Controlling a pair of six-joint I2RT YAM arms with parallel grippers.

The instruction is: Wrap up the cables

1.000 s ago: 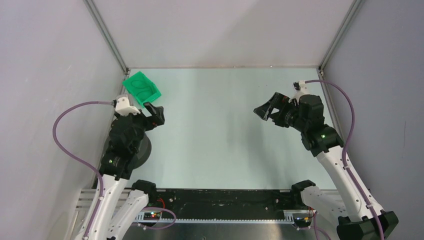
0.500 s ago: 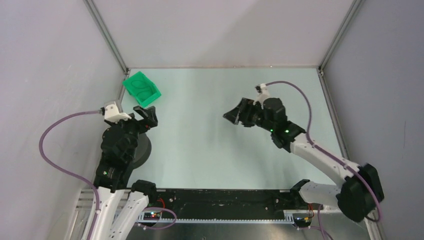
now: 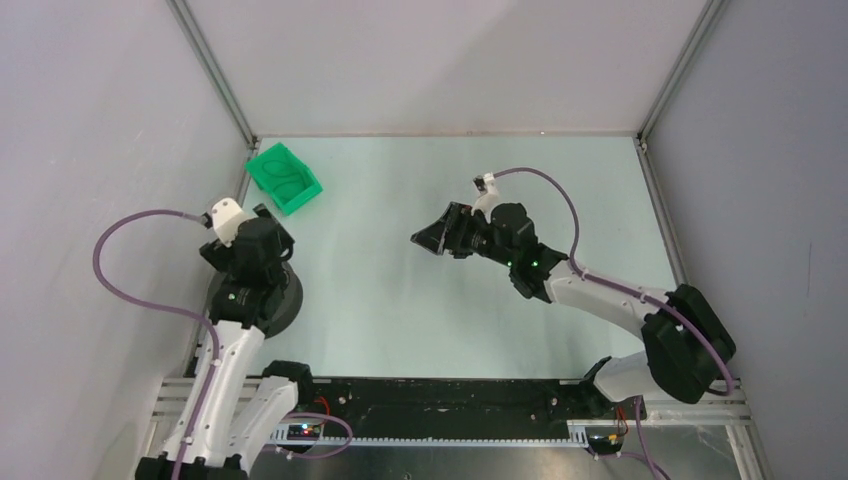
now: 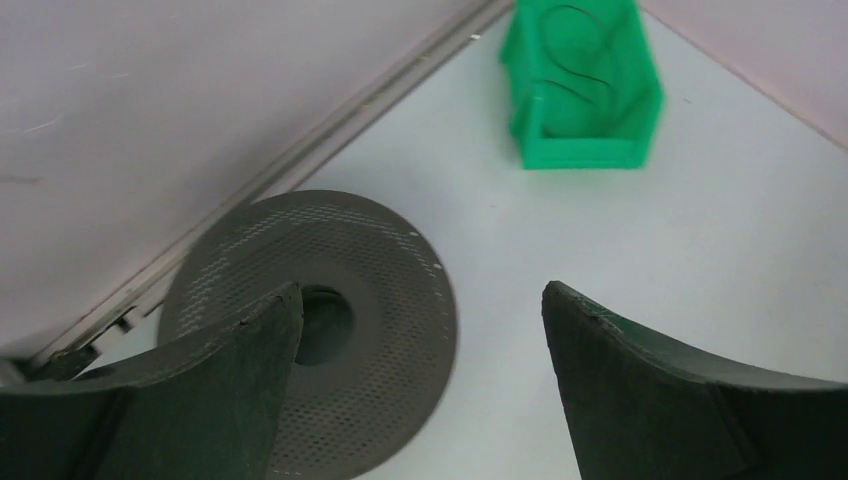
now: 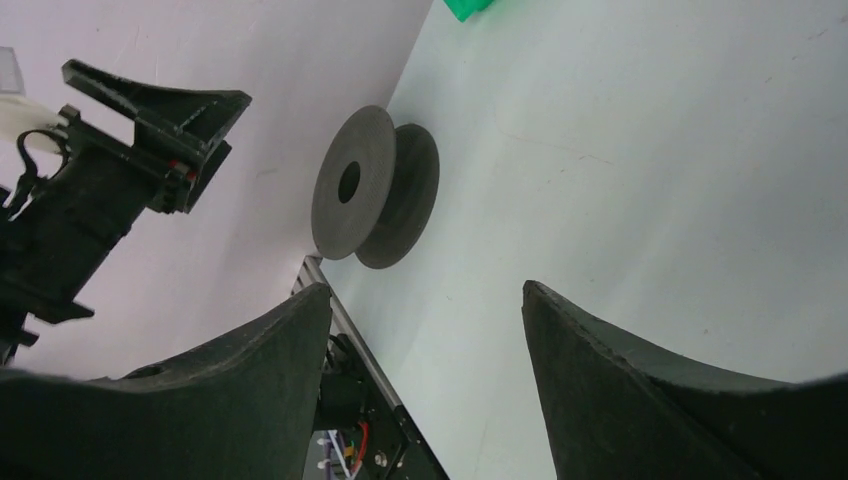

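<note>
A thin black cable [image 4: 578, 62] lies in loose curls inside a green bin [image 3: 284, 178] at the far left of the table; the bin also shows in the left wrist view [image 4: 585, 110]. A dark perforated spool [image 4: 330, 320] lies by the left wall, in the top view [image 3: 287, 300] partly under the left arm. My left gripper [image 4: 420, 295] is open and empty above the spool's right edge, short of the bin; it also shows in the top view [image 3: 268, 230]. My right gripper [image 3: 428, 238] is open and empty over the table's middle, facing the spool [image 5: 375, 190].
The enclosure's left wall and its metal rail [image 4: 330, 140] run close behind the spool and bin. The left arm [image 5: 100, 180] shows in the right wrist view. A black base rail with wiring [image 3: 440, 405] lines the near edge.
My right arm has swung left from the right side to the table's middle. My left gripper has drawn back from the bin to above the spool.
</note>
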